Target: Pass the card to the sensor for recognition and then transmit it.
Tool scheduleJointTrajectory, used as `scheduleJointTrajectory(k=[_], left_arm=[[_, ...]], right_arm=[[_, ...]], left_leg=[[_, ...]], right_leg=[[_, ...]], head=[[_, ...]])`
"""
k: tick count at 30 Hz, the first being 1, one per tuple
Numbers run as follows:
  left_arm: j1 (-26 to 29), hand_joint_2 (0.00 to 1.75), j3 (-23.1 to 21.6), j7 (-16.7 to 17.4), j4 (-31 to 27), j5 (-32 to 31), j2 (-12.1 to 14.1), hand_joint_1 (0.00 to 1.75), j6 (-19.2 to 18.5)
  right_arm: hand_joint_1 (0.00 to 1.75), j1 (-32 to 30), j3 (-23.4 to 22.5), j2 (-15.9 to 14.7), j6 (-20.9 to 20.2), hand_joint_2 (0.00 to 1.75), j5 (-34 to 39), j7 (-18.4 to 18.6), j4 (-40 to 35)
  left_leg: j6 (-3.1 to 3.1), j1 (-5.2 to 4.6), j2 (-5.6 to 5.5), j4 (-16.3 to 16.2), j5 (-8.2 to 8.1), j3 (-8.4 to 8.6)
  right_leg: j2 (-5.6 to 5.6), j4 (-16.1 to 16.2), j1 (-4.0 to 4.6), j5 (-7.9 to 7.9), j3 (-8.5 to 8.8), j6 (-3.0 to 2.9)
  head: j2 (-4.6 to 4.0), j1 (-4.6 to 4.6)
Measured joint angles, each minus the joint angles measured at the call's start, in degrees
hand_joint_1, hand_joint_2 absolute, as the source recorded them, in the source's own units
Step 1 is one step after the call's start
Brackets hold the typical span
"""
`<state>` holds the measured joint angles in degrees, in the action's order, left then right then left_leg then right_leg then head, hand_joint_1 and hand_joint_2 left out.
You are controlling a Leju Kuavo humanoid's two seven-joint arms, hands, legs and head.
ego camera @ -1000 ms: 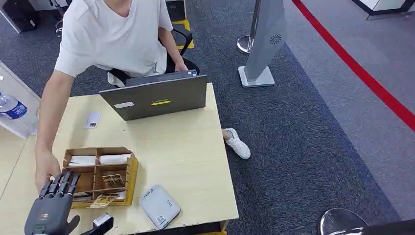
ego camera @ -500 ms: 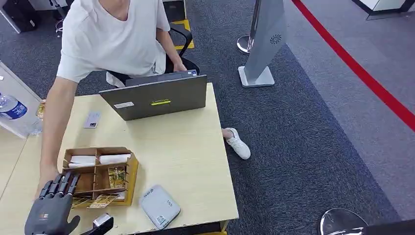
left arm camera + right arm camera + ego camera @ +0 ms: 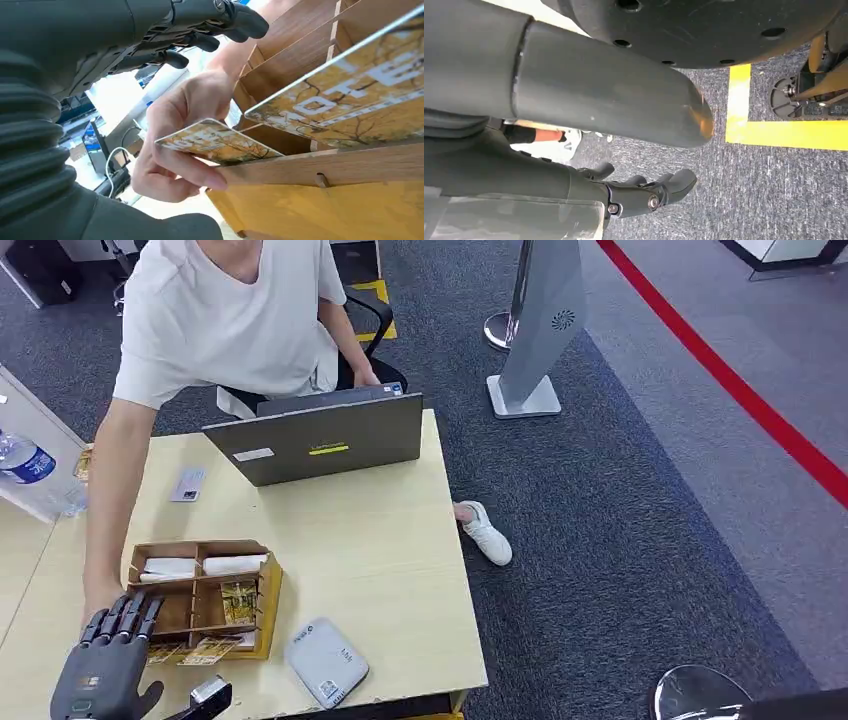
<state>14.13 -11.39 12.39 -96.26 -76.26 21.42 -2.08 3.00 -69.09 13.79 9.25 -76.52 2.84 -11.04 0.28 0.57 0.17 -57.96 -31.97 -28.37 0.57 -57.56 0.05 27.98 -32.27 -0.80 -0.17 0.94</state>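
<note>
A yellow card printed with bare branches (image 3: 220, 145) is pinched flat in a person's hand (image 3: 182, 135) at the near left corner of the open wooden divided box (image 3: 265, 595); in the head view that hand (image 3: 98, 598) sits just behind the robot's hand. More yellow cards of the same print (image 3: 237, 602) stand and lie in the box's near compartments, one of them looming large and tilted in the left wrist view (image 3: 350, 100).

The robot's dark grey left hand (image 3: 108, 660) hovers at the box's left side, fingers (image 3: 200, 30) straight and spread apart, holding nothing and clear of the card. The right hand (image 3: 644, 192) hangs low over dark carpet, fingers loosely bent and apart, empty.

The box stands near the front left of the pale wooden table (image 3: 400, 570). Right of it a grey rounded card reader (image 3: 326, 662) lies close to the front edge. Bare tabletop runs from there back to a grey open laptop (image 3: 318, 438) at the far edge.
</note>
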Motion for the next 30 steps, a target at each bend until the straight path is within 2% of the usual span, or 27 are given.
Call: scheduleJointTrajectory(k=[24, 25, 30], left_arm=[[0.6, 1.75, 0.0, 0.0, 0.0, 0.1, 0.0, 0.00, -0.2], [0.6, 1.75, 0.0, 0.0, 0.0, 0.1, 0.0, 1.75, -0.2], [0.5, 1.75, -0.1, -0.6, 0.0, 0.9, 0.1, 1.75, 0.9]], right_arm=[[0.00, 0.0, -0.1, 0.0, 0.1, 0.00, 0.2, 0.0, 0.0], [0.00, 0.0, -0.1, 0.0, 0.1, 0.00, 0.2, 0.0, 0.0], [0.00, 0.0, -0.1, 0.0, 0.3, 0.00, 0.3, -0.3, 0.0]], left_leg=[[0.00, 0.00, 0.00, 0.0, 0.00, 0.00], [0.00, 0.00, 0.00, 0.0, 0.00, 0.00], [0.00, 0.00, 0.00, 0.0, 0.00, 0.01]], right_leg=[[0.00, 0.0, 0.00, 0.00, 0.00, 0.00], [0.00, 0.0, 0.00, 0.00, 0.00, 0.00], [0.00, 0.0, 0.00, 0.00, 0.00, 0.00]], head=[[0.00, 0.02], [0.00, 0.00], [0.00, 0.02]])
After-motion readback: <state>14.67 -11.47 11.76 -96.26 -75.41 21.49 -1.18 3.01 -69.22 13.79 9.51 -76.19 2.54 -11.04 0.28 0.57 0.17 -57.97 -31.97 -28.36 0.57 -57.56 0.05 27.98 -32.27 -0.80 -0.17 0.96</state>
